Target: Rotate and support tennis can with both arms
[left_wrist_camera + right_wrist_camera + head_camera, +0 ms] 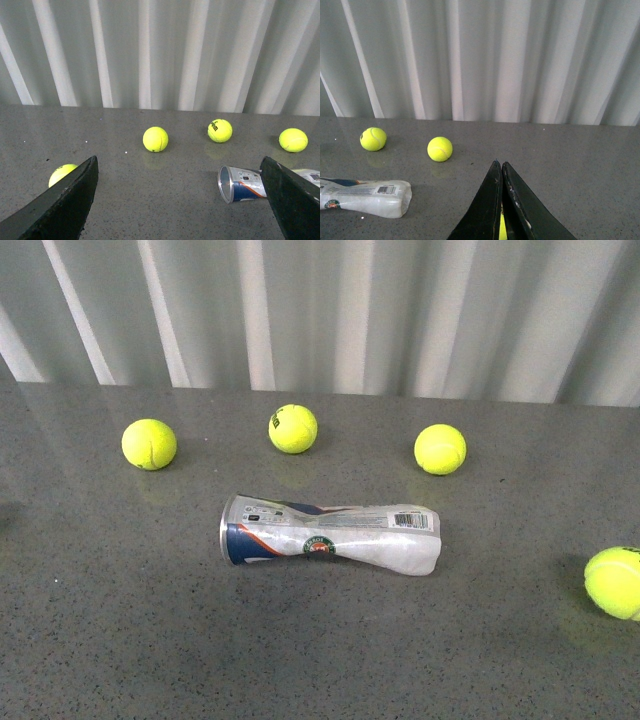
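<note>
The tennis can (330, 535) is laid on its side on the grey speckled worktop (100, 640), its open metal-rimmed end turned left. Behind it three yellow-green balls are spaced in a row: left ball (149, 444), middle ball (293, 429), right ball (440, 449). A fourth ball (613, 582) is cut off at the front view's right edge.

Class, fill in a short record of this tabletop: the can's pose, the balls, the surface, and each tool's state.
can: clear plastic tennis can with metal rim and white, navy and orange label, lying on its side, rim end toward the robot's left
balls: four yellow-green tennis balls in the front view, three in a row behind the can, one apart at the right
surface: grey speckled table
left tool: open, empty
right tool: shut
contact: neither tool touches the can
</note>
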You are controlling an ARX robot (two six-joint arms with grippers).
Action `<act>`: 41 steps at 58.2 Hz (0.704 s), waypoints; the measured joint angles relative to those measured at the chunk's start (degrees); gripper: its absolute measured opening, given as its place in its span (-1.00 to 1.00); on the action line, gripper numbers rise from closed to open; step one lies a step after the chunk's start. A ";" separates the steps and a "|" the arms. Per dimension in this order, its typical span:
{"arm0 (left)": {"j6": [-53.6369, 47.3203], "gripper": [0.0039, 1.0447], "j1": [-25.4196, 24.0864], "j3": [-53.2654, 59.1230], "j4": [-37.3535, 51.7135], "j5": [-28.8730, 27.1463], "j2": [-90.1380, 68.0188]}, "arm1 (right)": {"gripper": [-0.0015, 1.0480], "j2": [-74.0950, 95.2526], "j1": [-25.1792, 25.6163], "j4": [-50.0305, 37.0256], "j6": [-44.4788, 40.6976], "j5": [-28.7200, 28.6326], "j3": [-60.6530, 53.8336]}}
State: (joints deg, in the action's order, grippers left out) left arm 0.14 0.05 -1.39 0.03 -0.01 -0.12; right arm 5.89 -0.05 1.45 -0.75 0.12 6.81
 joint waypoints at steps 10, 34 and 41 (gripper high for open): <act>0.00 0.87 0.00 0.00 0.00 0.00 0.00 | -0.93 -1.55 0.00 -0.52 0.02 -0.02 -2.01; 0.00 0.87 0.00 0.00 0.00 0.00 0.00 | -0.93 -4.26 0.00 -1.11 0.04 -0.02 -4.72; 0.00 0.87 0.00 -0.02 0.00 0.00 0.00 | -0.93 -5.53 0.00 -1.25 0.07 -0.02 -6.51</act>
State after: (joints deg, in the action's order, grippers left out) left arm 0.14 0.05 -1.41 0.03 -0.01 -0.12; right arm 0.36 -0.05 0.21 -0.69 0.10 0.30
